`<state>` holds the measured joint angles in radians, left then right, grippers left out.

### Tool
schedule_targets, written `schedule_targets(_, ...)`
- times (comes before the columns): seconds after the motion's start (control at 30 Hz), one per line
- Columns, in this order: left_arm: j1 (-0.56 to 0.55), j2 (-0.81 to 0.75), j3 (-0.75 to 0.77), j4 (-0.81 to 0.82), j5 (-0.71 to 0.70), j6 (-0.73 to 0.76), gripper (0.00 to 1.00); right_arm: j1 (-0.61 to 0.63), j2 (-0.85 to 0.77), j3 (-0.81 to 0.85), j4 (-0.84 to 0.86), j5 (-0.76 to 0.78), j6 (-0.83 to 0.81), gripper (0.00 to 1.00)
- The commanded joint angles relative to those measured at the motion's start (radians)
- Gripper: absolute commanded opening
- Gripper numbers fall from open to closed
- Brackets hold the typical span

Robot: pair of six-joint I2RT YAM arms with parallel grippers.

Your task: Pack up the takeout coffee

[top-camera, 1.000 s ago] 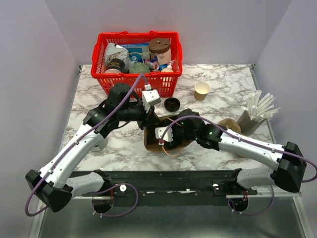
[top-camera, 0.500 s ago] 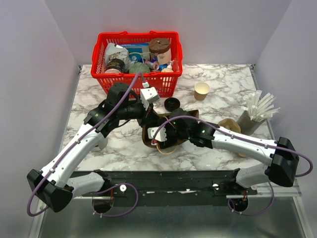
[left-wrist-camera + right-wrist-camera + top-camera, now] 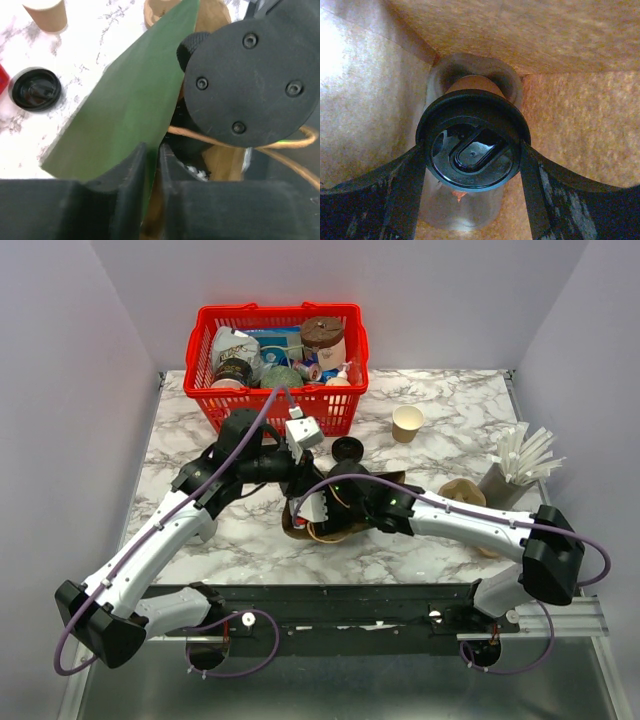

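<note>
Inside paper bag, right end effector clamps black-lidded cup.

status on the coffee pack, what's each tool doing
Left tool around the bag's green flap, grip unclear. Right tool shut on black-lidded cup, inside the bag. Open tan cup out on the table, nothing blocking.

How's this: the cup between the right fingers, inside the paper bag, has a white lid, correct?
No, its lid is black, not white. The right wrist view shows the cup between the right fingers inside the paper bag.
</note>
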<state>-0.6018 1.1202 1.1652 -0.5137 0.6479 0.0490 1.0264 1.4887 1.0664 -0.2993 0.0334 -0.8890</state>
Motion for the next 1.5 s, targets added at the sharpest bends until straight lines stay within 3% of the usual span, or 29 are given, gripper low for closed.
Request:
schedule_targets(0.0, 0.029, -0.005, 0.020, -0.023, -0.014, -0.040, 0.38, -0.003, 0.027, 0.044, -0.004, 0.079, 0.025, 0.01)
schedule_targets(0.23, 0.171, -0.106, 0.039, -0.019, -0.103, -0.087, 0.78, -0.011, 0.047, 0.078, -0.035, 0.089, 0.038, 0.01)
schedule_targets(0.47, 0.212, -0.192, -0.015, -0.250, -0.059, -0.011, 0.81, -0.031, 0.065, 0.101, -0.089, 0.114, 0.042, 0.00)
schedule_targets(0.73, 0.215, -0.249, -0.125, -0.269, -0.014, -0.079, 0.81, -0.035, 0.074, 0.119, -0.144, 0.131, 0.071, 0.00)
schedule_targets(0.9, 0.214, -0.229, -0.163, -0.191, -0.034, -0.106, 0.81, -0.035, 0.081, 0.125, -0.155, 0.122, 0.078, 0.01)
schedule_targets(1.1, 0.215, -0.165, -0.173, -0.161, -0.070, -0.107, 0.70, -0.040, 0.077, 0.112, -0.156, 0.128, 0.088, 0.01)
schedule_targets(1.3, 0.214, -0.091, -0.187, -0.108, 0.010, -0.161, 0.51, -0.038, 0.081, 0.110, -0.156, 0.126, 0.101, 0.01)
schedule_targets(1.4, 0.215, -0.080, -0.199, -0.077, 0.039, -0.170, 0.30, -0.042, 0.085, 0.113, -0.156, 0.135, 0.096, 0.01)
schedule_targets(1.43, 0.215, -0.077, -0.197, -0.078, 0.059, -0.158, 0.11, -0.040, 0.085, 0.116, -0.158, 0.138, 0.096, 0.00)
schedule_targets(1.47, 0.214, -0.073, -0.194, -0.086, 0.070, -0.156, 0.03, -0.043, 0.085, 0.121, -0.159, 0.145, 0.099, 0.00)
